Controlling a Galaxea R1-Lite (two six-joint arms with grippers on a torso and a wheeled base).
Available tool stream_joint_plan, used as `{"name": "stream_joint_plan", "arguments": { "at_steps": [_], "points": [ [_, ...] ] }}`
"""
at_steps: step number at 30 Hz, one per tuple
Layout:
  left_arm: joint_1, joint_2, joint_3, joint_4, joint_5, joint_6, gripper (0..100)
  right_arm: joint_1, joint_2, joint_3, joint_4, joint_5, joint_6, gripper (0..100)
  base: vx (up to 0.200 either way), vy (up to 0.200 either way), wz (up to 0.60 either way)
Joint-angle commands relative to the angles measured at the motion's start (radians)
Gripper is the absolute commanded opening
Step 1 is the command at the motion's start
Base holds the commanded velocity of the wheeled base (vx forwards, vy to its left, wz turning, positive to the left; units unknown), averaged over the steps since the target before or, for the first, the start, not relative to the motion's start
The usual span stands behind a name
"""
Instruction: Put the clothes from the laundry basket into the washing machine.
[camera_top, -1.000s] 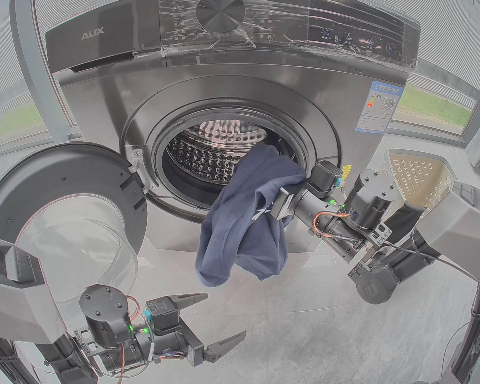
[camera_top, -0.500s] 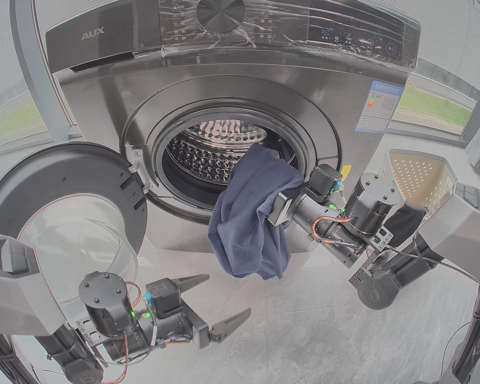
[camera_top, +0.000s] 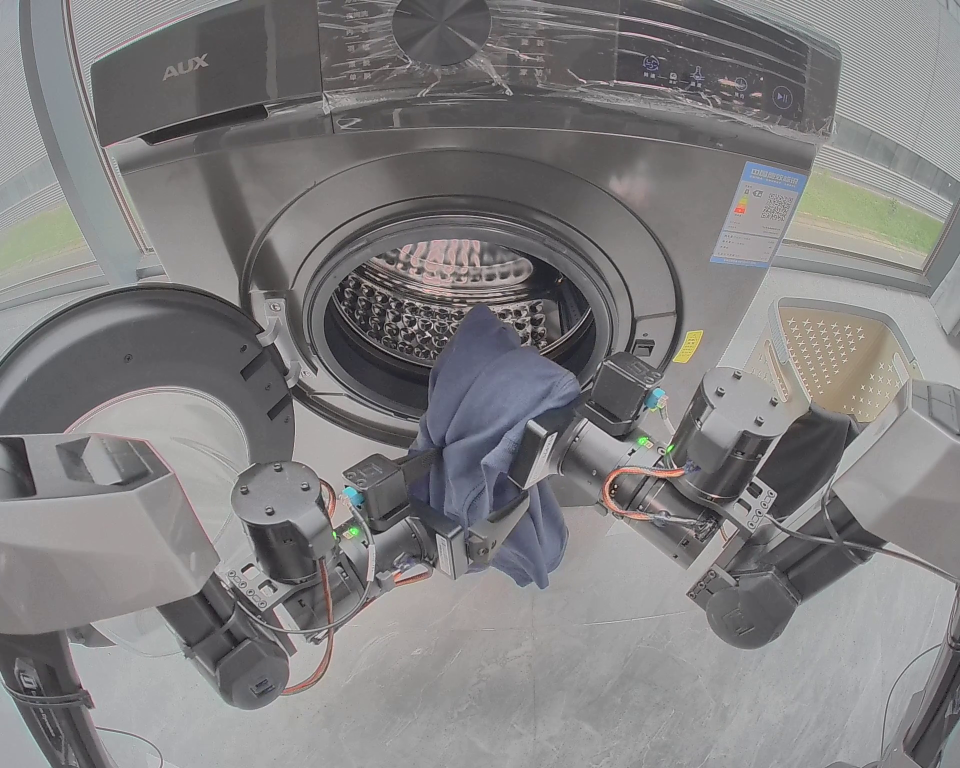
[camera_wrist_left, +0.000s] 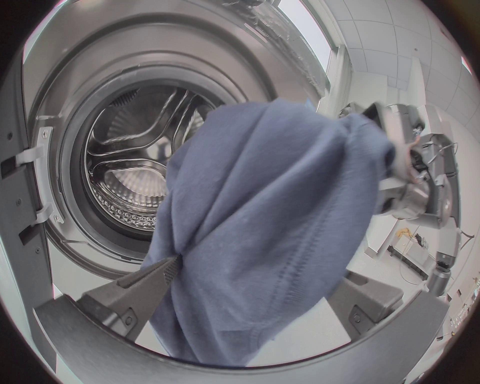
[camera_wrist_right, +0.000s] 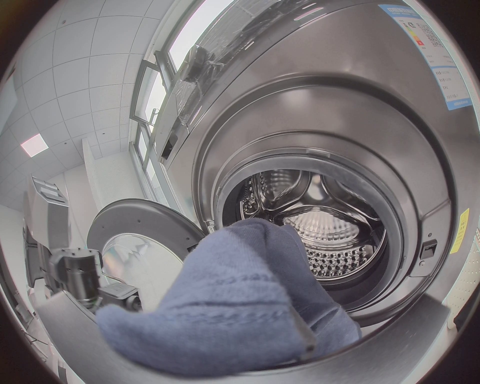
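Blue sweater (camera_top: 480, 410) hangs at mid-frame in the head view, in front of the lower rim of the washing machine (camera_top: 620, 200) opening, not yet inside. At left I see the door (camera_top: 140, 350) swung open. My left gripper (camera_top: 478, 485) is spread wide, one finger on each side of the cloth's lower part. My right gripper (camera_top: 522, 428) is clamped on the sweater's top. The laundry basket (camera_top: 840, 360) sits far right.

Drum mouth (camera_top: 420, 300) open, navy garment (camera_top: 485, 420) hanging before lower rim, door (camera_top: 140, 350) aside
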Motion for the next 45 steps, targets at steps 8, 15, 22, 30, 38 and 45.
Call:
{"name": "stream_joint_plan", "arguments": {
  "at_steps": [8, 15, 22, 30, 38, 45],
  "points": [
    [0.052, 0.165, -0.177, 0.000, 0.030, 0.000, 100, 0.068, -0.007, 0.030, -0.002, -0.034, 0.001, 0, 0.000, 0.000, 0.00],
    [0.052, 0.207, -0.223, -0.002, 0.036, 0.000, 100, 0.083, -0.010, 0.030, -0.001, -0.043, 0.006, 0, 0.000, 0.000, 0.00],
    [0.032, 0.202, -0.219, -0.002, 0.036, -0.002, 100, 0.086, -0.007, 0.021, -0.001, -0.048, 0.015, 0, 0.000, 0.000, 0.00],
    [0.030, 0.244, -0.267, -0.002, 0.062, -0.005, 100, 0.094, -0.010, 0.022, -0.001, -0.062, 0.027, 0, 0.000, 0.000, 0.00],
    [0.036, 0.256, -0.348, 0.000, 0.111, -0.056, 0, 0.094, -0.045, 0.038, -0.002, -0.073, 0.043, 0, 0.000, 0.000, 0.00],
    [0.071, 0.211, -0.348, 0.000, 0.124, -0.062, 0, 0.034, -0.110, 0.102, -0.002, -0.079, 0.060, 0, 0.000, 0.000, 0.00]
  ]
}}
